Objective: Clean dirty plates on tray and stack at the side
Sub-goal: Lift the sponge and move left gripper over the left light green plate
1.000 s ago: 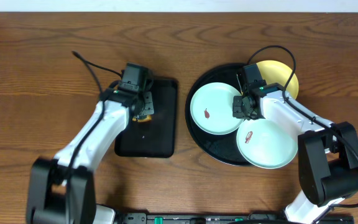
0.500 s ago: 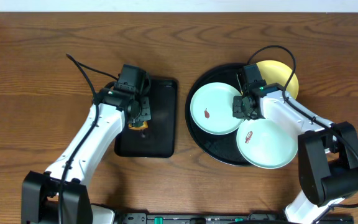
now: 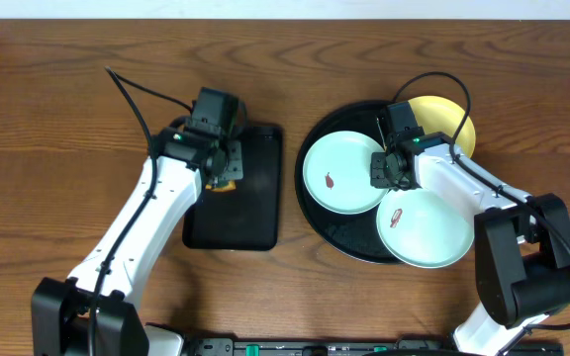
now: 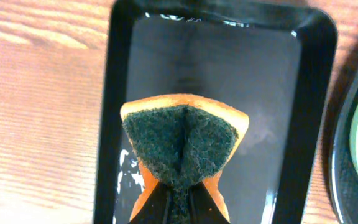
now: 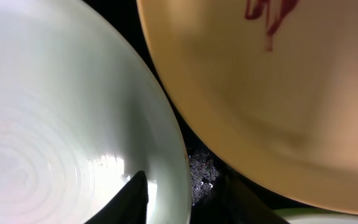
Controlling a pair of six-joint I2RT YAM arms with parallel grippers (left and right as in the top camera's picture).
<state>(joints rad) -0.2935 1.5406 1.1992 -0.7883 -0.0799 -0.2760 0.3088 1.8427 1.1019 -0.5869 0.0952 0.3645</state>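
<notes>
Overhead: the left gripper (image 3: 228, 173) has lifted the sponge (image 3: 228, 183) straight up over the small rectangular tray (image 3: 255, 213), jaws clamped on it. The right gripper (image 3: 382, 170) hasn't budged from the rim of the mint plate (image 3: 336, 173) at 9 o'clock on the round tray (image 3: 349, 235). The second mint plate (image 3: 428, 229) is at 5 and the yellow plate (image 3: 453, 117) at 1, so 0 stacked.

Left wrist: the sponge is pinched into a fold and looks ready to scrub.

Right wrist: jaws straddle the mint rim, but I can't tell if they're gripping or loose.

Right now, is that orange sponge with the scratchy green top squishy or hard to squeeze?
Probably squishy: the orange sponge with the dark green scrubbing face is puckered into a crease where the left fingers pinch it. It is likely light, since that small pinch seems enough to hold it over the rectangular black tray.
</notes>
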